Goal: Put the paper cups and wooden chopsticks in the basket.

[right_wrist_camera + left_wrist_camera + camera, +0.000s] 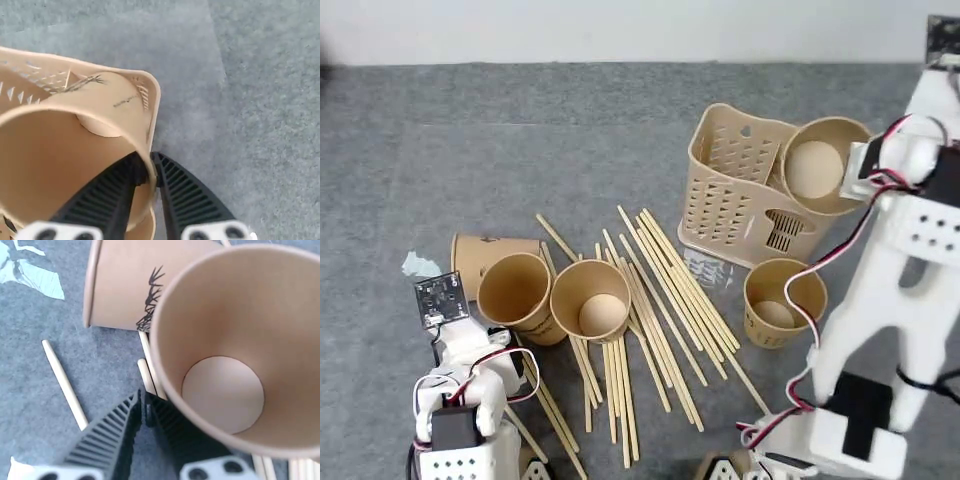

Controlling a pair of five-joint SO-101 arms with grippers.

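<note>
Fingers (187, 197) of the right gripper (147, 167) clamp the rim of a tan paper cup (70, 145) at the basket (151, 89)

The left arm (460, 410) sits low at the near left of the high view, its wrist tipped forward and down. The left pincer (143, 407) points downward, its two black ribbed fingers (107, 432) drawn together at the tips with nothing between them. The right arm (880, 300) stands tall at the right, its white links folded over at the top. The right pincer (150, 170) is clamped on the wall of a paper cup (60, 150), one finger inside the rim and one outside.
</note>
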